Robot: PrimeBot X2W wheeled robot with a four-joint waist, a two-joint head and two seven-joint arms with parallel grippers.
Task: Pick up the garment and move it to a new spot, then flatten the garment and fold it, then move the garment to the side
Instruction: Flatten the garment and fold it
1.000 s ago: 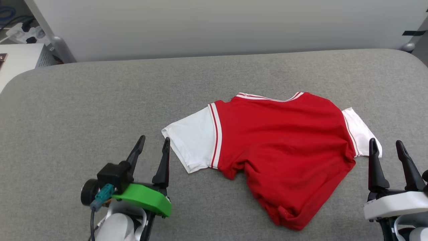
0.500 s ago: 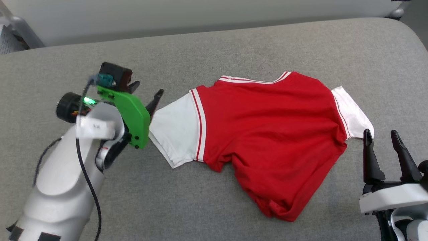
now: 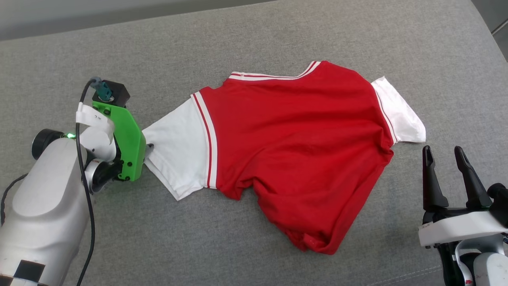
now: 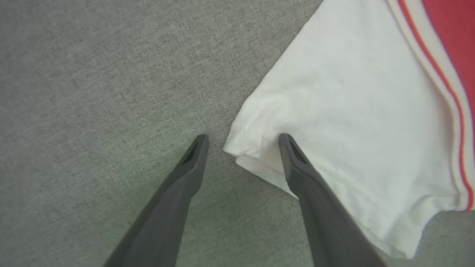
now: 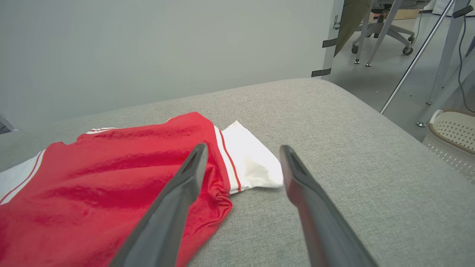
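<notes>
Head cam first: the garment [image 3: 293, 151] is lying on the grey padded surface [image 3: 254, 35], striped collar trim toward the far edge, red body rumpled, hem bunched into a point toward me, and a white sleeve out to each side. My left gripper [image 3: 147, 148] is down at the tip of the left sleeve [image 3: 174, 159], mostly tucked behind its green mount [image 3: 129, 139], so from up here I can't tell what the fingers are doing. My right gripper [image 3: 442, 150] is at the lower right, fingers spread wide with nothing in them, near the right sleeve [image 3: 399, 113] but clear of it. Left wrist cam: fingers wide apart, with the corner of the white sleeve poking in between them. One fingertip is over the sleeve cloth, the other over bare grey fabric. It's not pinching anything, and I can't tell if that tip actually touches the cloth. Right wrist cam: also spread wide and empty, hanging above the pad, with the red body behind one finger and the white sleeve showing in the gap. Past the pad's edge there's a pale perforated basket [image 5: 451, 137] on the floor and an office chair [image 5: 386, 22] further back.
</notes>
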